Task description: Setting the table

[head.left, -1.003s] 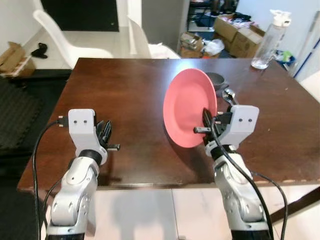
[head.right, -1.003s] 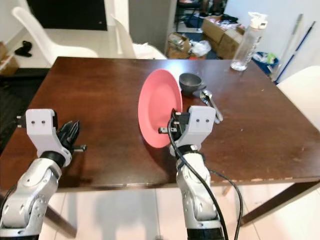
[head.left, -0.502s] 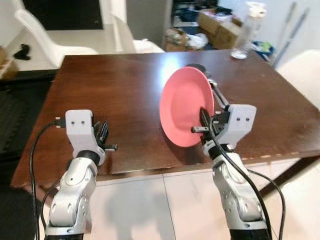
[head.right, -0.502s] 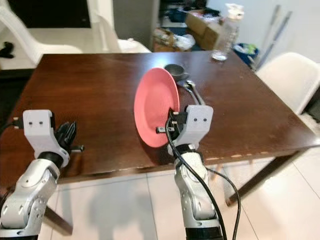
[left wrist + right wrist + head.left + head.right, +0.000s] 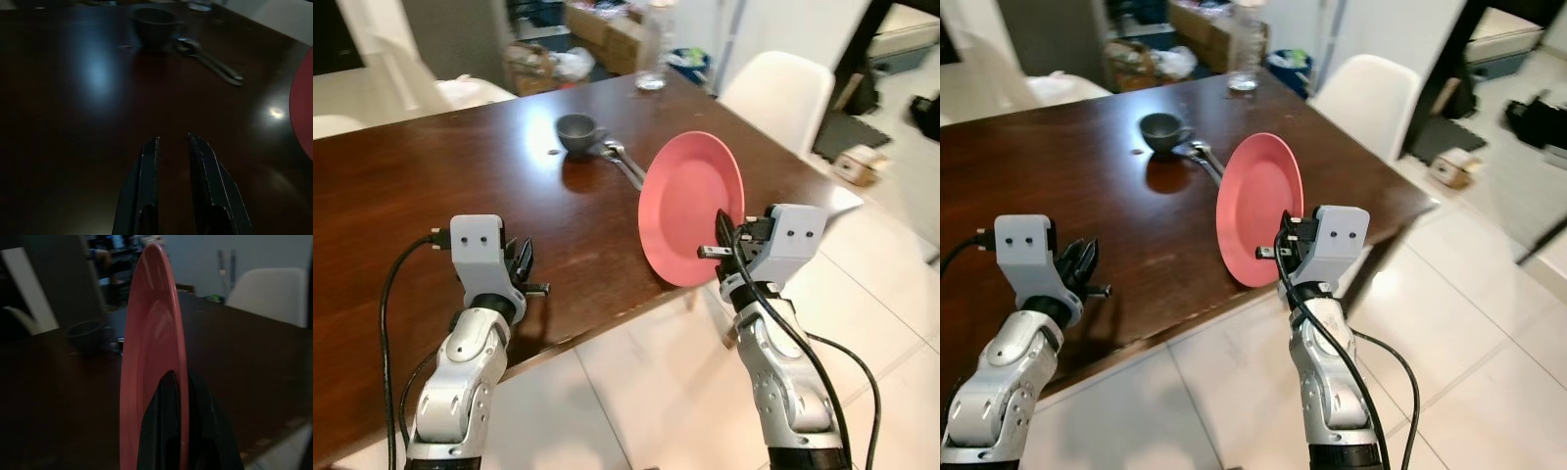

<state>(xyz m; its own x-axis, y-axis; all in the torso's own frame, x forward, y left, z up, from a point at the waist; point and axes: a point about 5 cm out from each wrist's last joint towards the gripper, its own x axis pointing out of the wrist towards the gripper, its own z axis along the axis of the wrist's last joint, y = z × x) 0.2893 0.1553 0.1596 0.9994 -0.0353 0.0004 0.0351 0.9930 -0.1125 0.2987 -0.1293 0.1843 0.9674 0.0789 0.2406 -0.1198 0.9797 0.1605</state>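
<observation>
My right gripper is shut on the lower rim of a pink plate, which stands on edge above the dark wooden table's near edge. In the right wrist view the plate rises edge-on between the black fingers. My left gripper hovers low over the table's near left part, open by a narrow gap with nothing in it. Farther back on the table sit a grey cup and two spoons.
A white chair stands at the table's right side. A clear bottle stands at the far table edge, with cardboard boxes on the floor behind it. White tiled floor lies in front of me.
The camera has swung to the right, so the table's right corner and the white chair have come into view. The plate stays in my right gripper; both arms keep their pose.
</observation>
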